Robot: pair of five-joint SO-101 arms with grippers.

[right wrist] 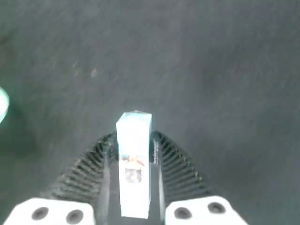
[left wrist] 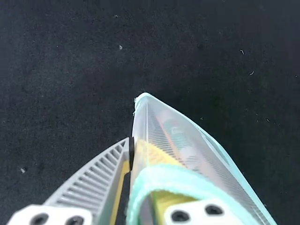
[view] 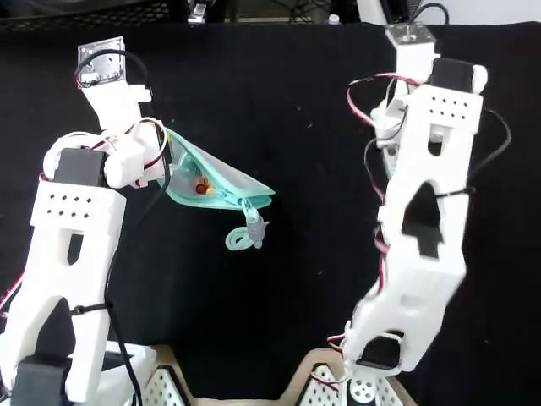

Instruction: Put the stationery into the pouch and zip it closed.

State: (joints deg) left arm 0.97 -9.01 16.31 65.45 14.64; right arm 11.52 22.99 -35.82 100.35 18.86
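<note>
1. The right tool [right wrist: 134,146] is being kept shut on a small white and pale-blue block [right wrist: 134,161]. The block is being gripped upright between the ribbed fingers [right wrist: 176,164], with its end sticking out past the fingertips.
2. The left tool [left wrist: 132,157] is being kept clamped on one end of the pouch [left wrist: 180,140]. The pouch is translucent with mint edging, and yellow and orange stationery [left wrist: 154,157] is being seen through its wall.
3. In the high view the pouch [view: 224,182] is being held over the left part of the black counter [view: 321,169], slanting from the left tool toward the middle.
4. A pale strap loop [view: 243,237] is being seen at the pouch's free corner.
5. The right arm is being held at the right side, well apart from the pouch.
</note>
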